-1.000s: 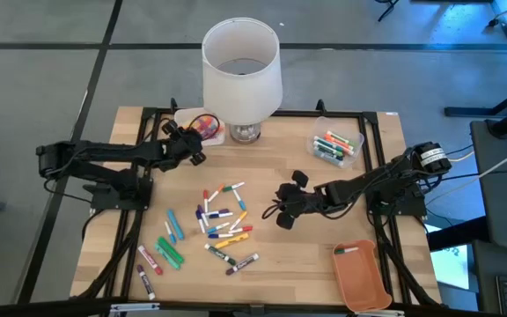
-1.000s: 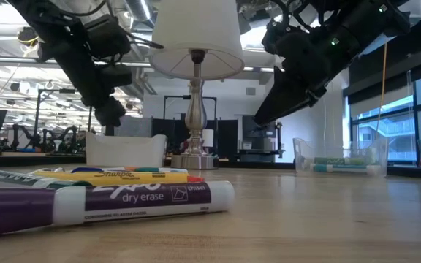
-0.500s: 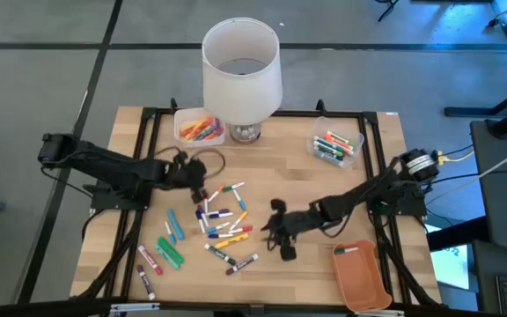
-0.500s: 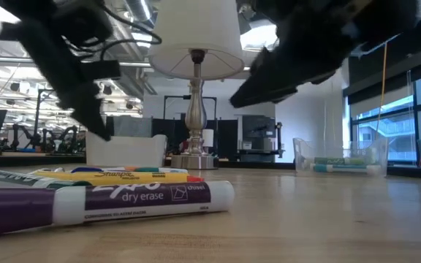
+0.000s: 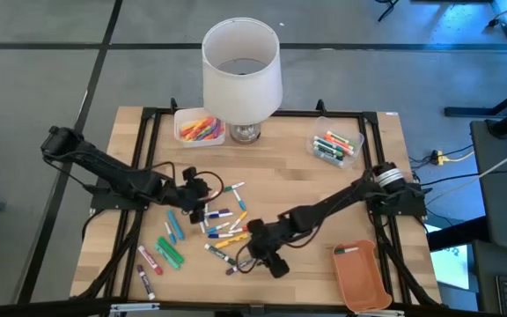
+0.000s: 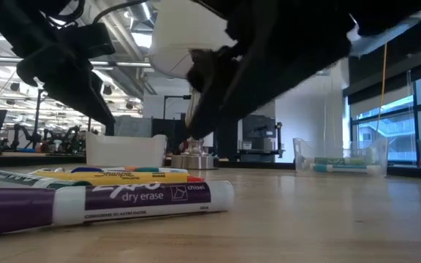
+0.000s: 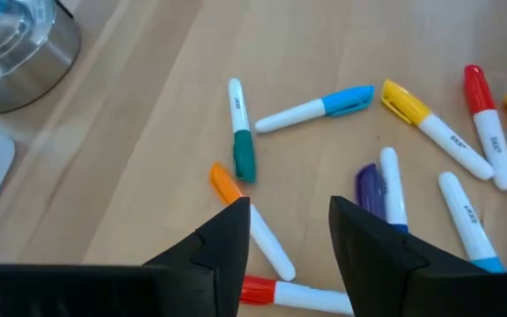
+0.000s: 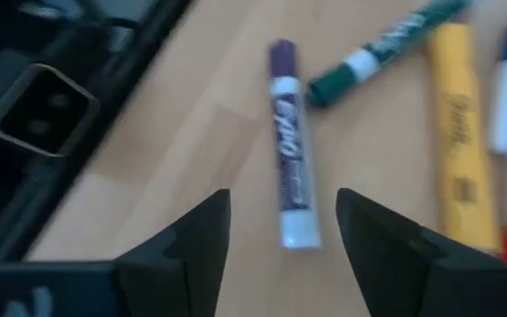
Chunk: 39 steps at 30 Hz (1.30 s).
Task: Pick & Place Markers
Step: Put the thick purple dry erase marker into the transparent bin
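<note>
Right gripper (image 8: 282, 231): fingers apart, empty, over a purple-capped white marker (image 8: 288, 192) near the table's front edge; only the wrist view shows this. Left gripper (image 7: 287, 231): fingers apart, apparently empty, above an orange-capped marker (image 7: 252, 224). Smooth capped markers (image 5: 221, 222) lie scattered mid-table on wood.

— What do you see past your left fingers (image 7: 227, 242)?

— My fingers are matt black plastic. Beyond their tips lies pale wooden table (image 7: 139, 114), smooth with a faint grain, and markers (image 7: 313, 106) with glossy plastic barrels and caps. Further out sits a lamp base (image 7: 11, 48) of shiny polished metal.

— And the right fingers (image 8: 196, 238)?

— Same matt black. Between them, just ahead, a purple-capped marker (image 8: 287, 194), its white barrel slick plastic with print.
</note>
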Each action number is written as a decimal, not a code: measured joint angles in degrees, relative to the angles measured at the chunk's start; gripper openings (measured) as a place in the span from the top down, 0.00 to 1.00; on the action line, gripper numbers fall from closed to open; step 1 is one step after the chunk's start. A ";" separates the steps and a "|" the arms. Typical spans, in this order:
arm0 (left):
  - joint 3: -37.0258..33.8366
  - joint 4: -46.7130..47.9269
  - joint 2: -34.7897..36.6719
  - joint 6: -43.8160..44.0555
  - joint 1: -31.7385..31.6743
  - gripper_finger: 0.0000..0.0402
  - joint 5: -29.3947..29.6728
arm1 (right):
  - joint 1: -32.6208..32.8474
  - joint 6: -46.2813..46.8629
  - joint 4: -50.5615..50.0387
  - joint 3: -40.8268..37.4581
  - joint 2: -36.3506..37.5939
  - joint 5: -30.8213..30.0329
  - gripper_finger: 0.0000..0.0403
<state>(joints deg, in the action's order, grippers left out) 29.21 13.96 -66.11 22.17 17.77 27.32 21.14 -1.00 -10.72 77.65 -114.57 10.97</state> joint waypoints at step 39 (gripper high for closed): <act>0.04 -19.75 -17.64 15.67 12.34 0.72 12.47 | 2.78 -1.64 -30.69 5.49 3.82 -25.68 0.84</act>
<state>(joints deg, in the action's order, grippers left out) 29.26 -5.78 -83.75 37.84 30.11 39.79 23.92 -2.65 -41.41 83.14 -110.75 -14.71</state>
